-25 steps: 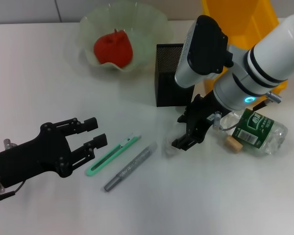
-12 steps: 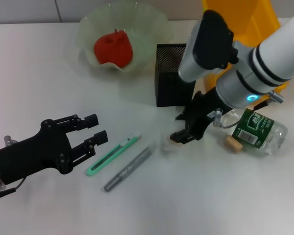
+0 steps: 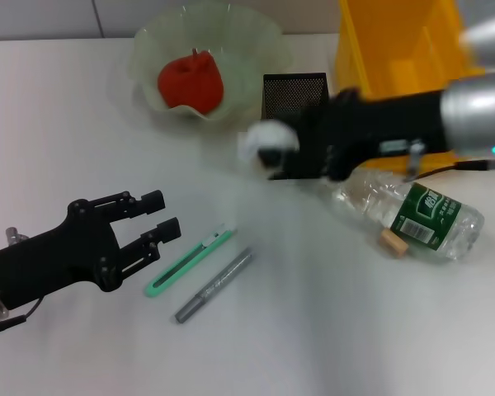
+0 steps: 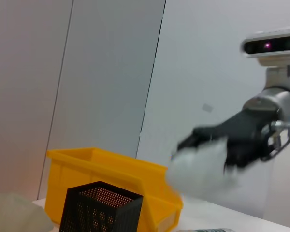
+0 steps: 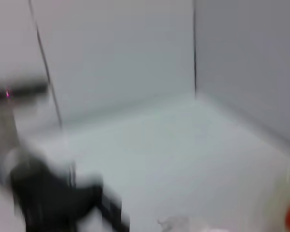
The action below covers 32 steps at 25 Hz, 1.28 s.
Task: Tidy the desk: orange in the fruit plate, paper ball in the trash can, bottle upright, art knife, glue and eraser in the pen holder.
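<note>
The right gripper [image 3: 285, 153] hangs above the table in front of the pen holder [image 3: 294, 124], its arm reaching in from the right. A white paper ball [image 3: 262, 143] sits at its tip — held, it seems, though the blur hides the fingers themselves. In the left wrist view the same ball [image 4: 203, 164] shows pale against the dark gripper [image 4: 217, 142], to the right of the holder [image 4: 99, 207] and the yellow bin [image 4: 116, 181].

The left gripper [image 3: 153, 224] rests low at the left with its fingers apart, holding nothing, just beside the green art knife [image 3: 190, 260]. A grey pen [image 3: 214, 285] lies next to the knife.

The bottle [image 3: 412, 213] lies on its side at the right — an eraser [image 3: 392, 242] touching it. A red fruit [image 3: 190, 82] sits in the plate [image 3: 256, 41].
</note>
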Motion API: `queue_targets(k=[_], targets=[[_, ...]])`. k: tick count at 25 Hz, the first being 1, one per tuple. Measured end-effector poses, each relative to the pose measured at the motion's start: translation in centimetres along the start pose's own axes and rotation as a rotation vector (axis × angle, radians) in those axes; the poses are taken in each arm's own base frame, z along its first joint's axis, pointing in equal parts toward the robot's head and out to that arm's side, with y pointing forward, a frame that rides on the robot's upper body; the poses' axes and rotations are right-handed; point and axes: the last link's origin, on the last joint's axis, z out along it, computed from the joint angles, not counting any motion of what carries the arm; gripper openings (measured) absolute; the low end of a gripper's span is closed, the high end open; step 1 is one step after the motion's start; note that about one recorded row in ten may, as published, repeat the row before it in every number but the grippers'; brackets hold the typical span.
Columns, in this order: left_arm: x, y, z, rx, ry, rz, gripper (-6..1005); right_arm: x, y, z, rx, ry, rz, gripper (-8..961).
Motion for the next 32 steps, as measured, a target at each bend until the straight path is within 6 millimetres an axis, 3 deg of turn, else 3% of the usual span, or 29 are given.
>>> queue_targets(k=[6, 11, 15, 19, 32], targets=[[0.0, 0.0, 0.0, 0.001, 0.001, 0.000, 437, 2.7, -1.8, -4.7, 0.128, -0.335, 0.079, 471], [0.1, -0.1, 0.1, -0.001, 0.002, 0.002, 437, 5.2, -4.2, -7.7, 0.280, -0.419, 0.158, 471], [0.2, -0.1, 0.2, -0.003, 0.004, 0.004, 437, 6.0, -5.3, -9.4, 0.370, -0.453, 0.154, 471], [0.2, 0.0, 0.2, -0.007, 0.009, 0.004, 437, 6.6, -6.7, -9.6, 0.449, -0.449, 0.182, 470], [0.1, 0.0, 0.1, -0.001, 0.012, -0.001, 438, 7.6, -9.6, -7.6, 0.583, -0.384, 0.203, 470]])
